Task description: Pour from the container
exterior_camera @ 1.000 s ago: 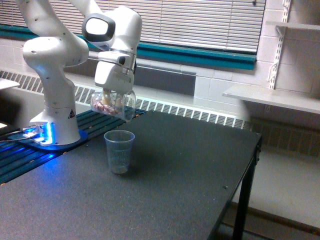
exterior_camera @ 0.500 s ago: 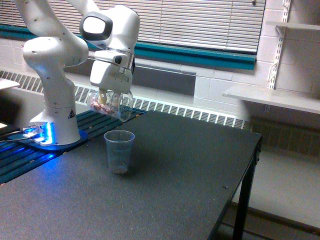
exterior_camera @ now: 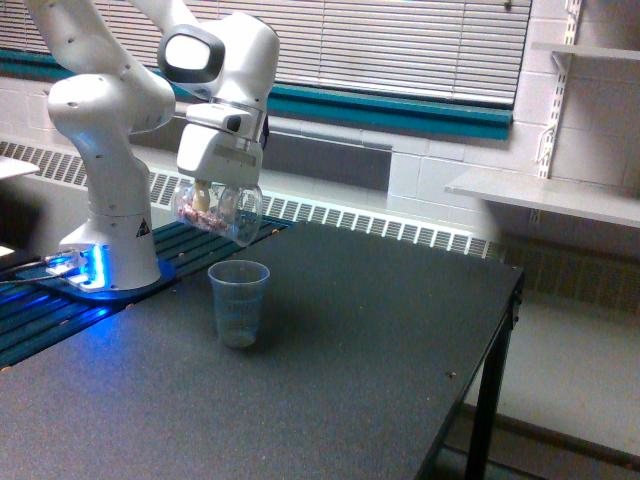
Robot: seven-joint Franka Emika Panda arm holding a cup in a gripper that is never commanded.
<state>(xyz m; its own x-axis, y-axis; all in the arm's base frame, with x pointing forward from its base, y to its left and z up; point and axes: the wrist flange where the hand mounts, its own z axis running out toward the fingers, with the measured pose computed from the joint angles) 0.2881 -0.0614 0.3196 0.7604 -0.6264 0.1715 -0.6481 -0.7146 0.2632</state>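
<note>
The white arm (exterior_camera: 110,110) rises from its base at the exterior view's left, bends over at the top and points its wrist downward, so the gripper (exterior_camera: 215,195) hangs above the table (exterior_camera: 330,330). Its fingers are closed on the container (exterior_camera: 217,210), a clear, wide-mouthed plastic cup tipped onto its side, mouth toward the exterior view's right and slightly down. Reddish-brown and pale pieces show through its wall, gathered near the bottom end. The container is held in the air, above and a little to the exterior view's left of the second cup (exterior_camera: 239,303), well clear of it. That cup is clear, tapered plastic, standing upright on the dark, speckled, matte tabletop. The arm's shells are smooth and glossy.
</note>
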